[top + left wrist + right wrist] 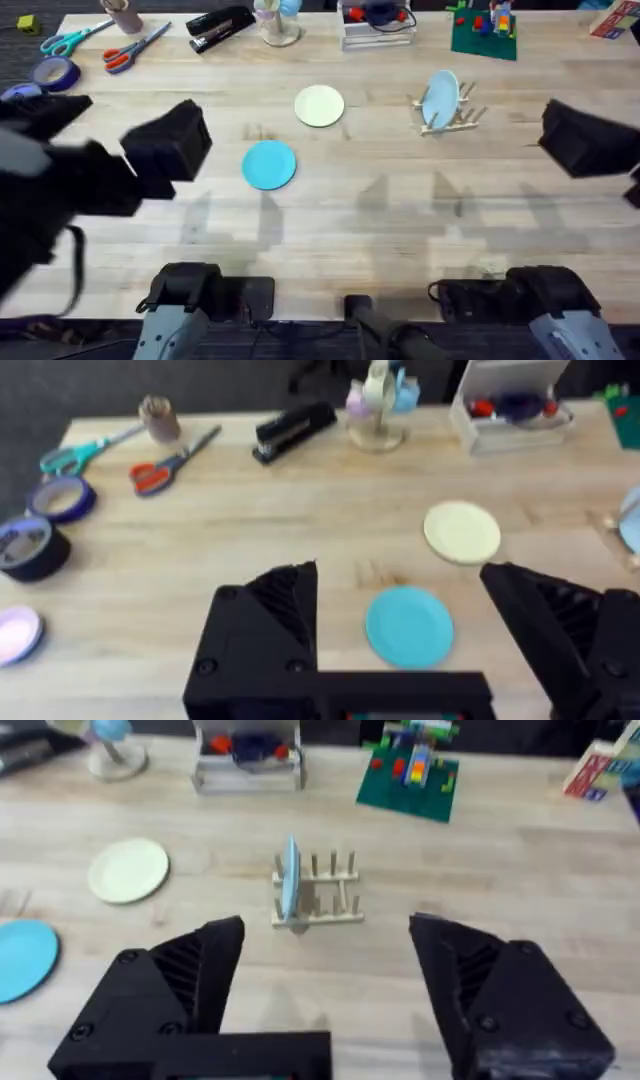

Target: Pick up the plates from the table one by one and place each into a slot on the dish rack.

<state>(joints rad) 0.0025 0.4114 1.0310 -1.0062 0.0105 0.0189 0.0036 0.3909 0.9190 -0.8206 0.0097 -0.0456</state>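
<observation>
We see the turquoise plate (269, 164) lying flat mid-table (330, 220), the cream plate (320, 106) just beyond it toward the far edge. The dish rack (450, 112) (a pale blue plate (439, 97) upright in one slot) stands farther right. The left gripper (400, 630) and the right gripper (325, 980) both gape wide, holding nothing.

plates: 3 (cream plate (320, 106), turquoise plate (269, 164), pale blue plate (439, 97)) | dish rack (455, 118): 1 | scissors (135, 47): 2

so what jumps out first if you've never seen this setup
The turquoise plate and the cream plate lie flat mid-table on the pale wooden table. To their right, a pale blue plate stands upright in the small dish rack. The left claw hangs open above the left side of the table.
</observation>
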